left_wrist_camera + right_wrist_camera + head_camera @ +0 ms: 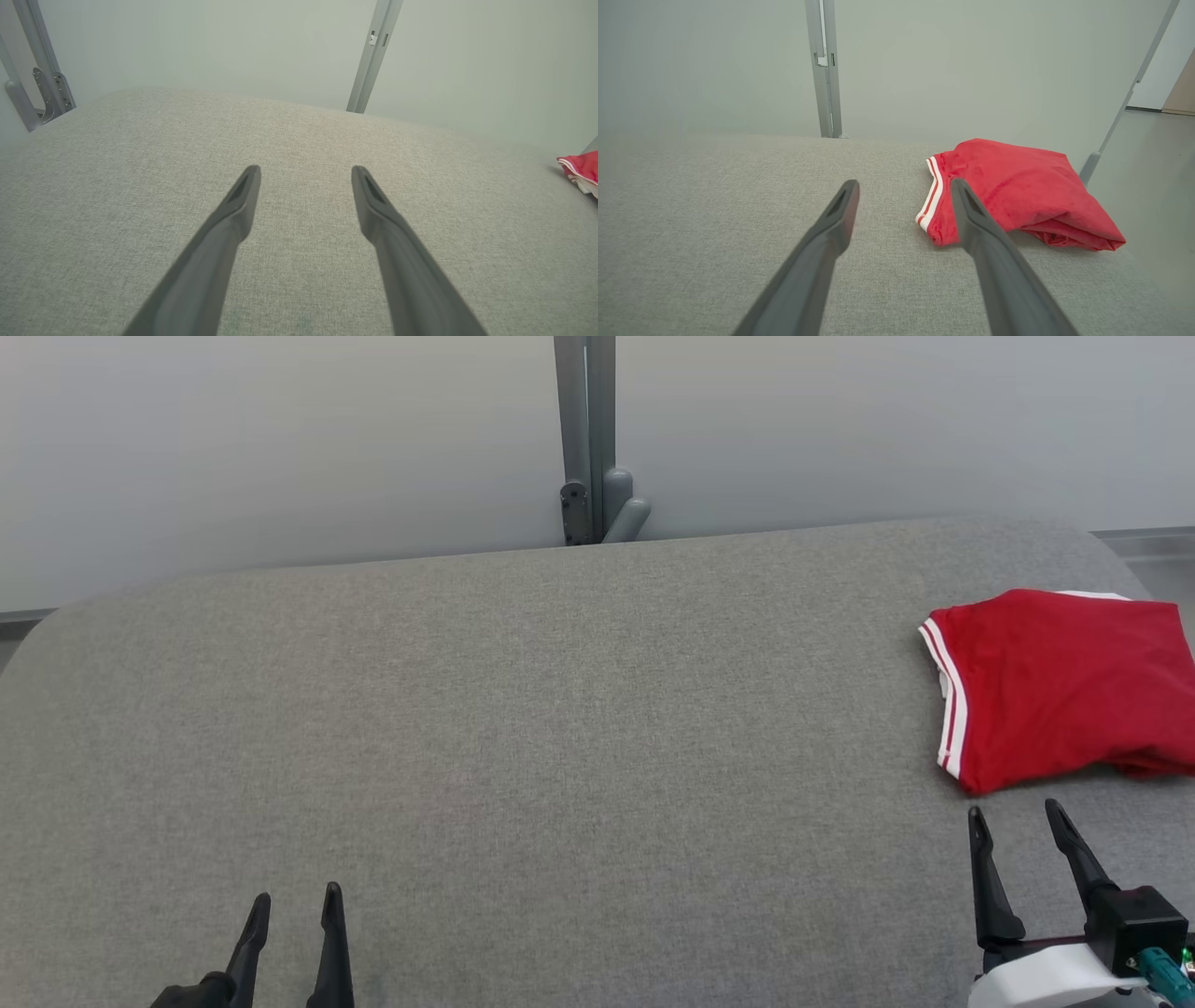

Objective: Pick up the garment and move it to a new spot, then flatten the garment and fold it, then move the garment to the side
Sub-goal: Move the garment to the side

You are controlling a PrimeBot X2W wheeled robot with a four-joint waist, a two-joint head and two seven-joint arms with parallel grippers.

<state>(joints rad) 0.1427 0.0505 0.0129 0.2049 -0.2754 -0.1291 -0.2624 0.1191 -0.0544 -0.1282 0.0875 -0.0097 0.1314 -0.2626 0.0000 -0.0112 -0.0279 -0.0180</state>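
The garment (1055, 686) is red with white stripes along one edge and lies folded at the right end of the grey padded table (523, 728). It also appears in the right wrist view (1017, 191) and as a red sliver at the right edge of the left wrist view (581, 171). My right gripper (1018, 817) stands open just in front of the garment, apart from it, with nothing between its fingers (843, 210). My left gripper (297, 898) is open at the lower left over bare fabric, its fingers (243, 200) holding nothing.
A grey metal post with a bracket (588, 476) rises behind the table's far edge against a pale wall. The table's right edge lies close beyond the garment, with floor (1148, 186) past it. Bare grey fabric stretches across the table's middle and left.
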